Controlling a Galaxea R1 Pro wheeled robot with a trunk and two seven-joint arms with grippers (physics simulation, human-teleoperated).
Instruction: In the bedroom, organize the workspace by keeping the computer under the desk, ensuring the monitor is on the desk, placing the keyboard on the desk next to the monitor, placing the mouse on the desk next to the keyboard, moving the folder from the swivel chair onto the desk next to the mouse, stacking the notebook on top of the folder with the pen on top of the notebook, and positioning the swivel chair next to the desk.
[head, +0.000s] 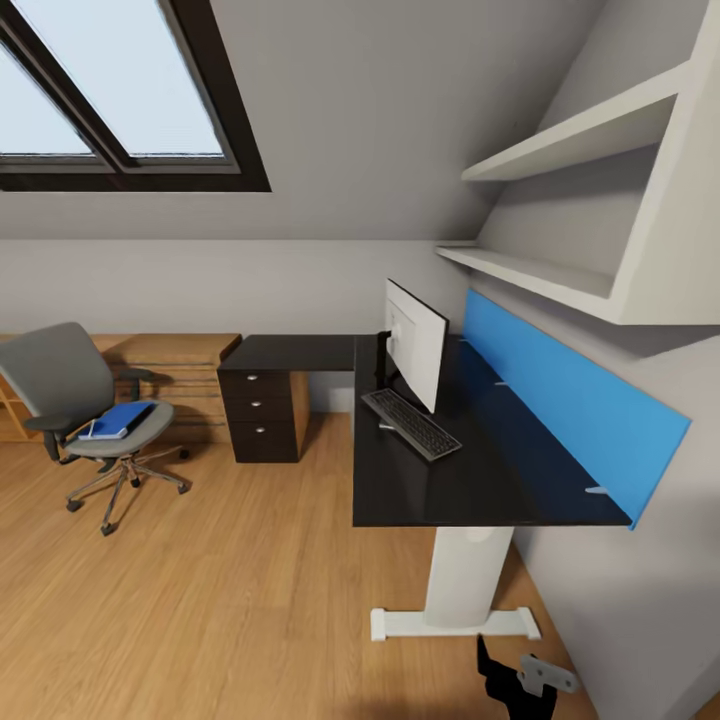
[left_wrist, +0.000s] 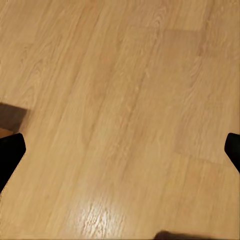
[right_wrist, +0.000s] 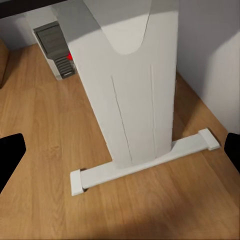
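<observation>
The head view looks across the bedroom's light wood floor (head: 250, 580) toward the black-topped desk (head: 480, 490) on the right, which stands on a white pedestal leg (head: 465, 580) with a blue back panel (head: 570, 400) behind it. The monitor (head: 418, 340) stands on the desk with the keyboard (head: 411, 423) lying just beside it on the near side. At the far left, well apart from the desk, the swivel chair (head: 60, 380) carries the blue folder (head: 120, 418) on its seat. The computer (right_wrist: 55, 50) sits on the floor under the desk, beyond the pedestal. The left gripper (left_wrist: 120, 155) hangs over bare floor, fingers spread wide; the right gripper (right_wrist: 120, 155) faces the pedestal foot, fingers likewise wide apart.
</observation>
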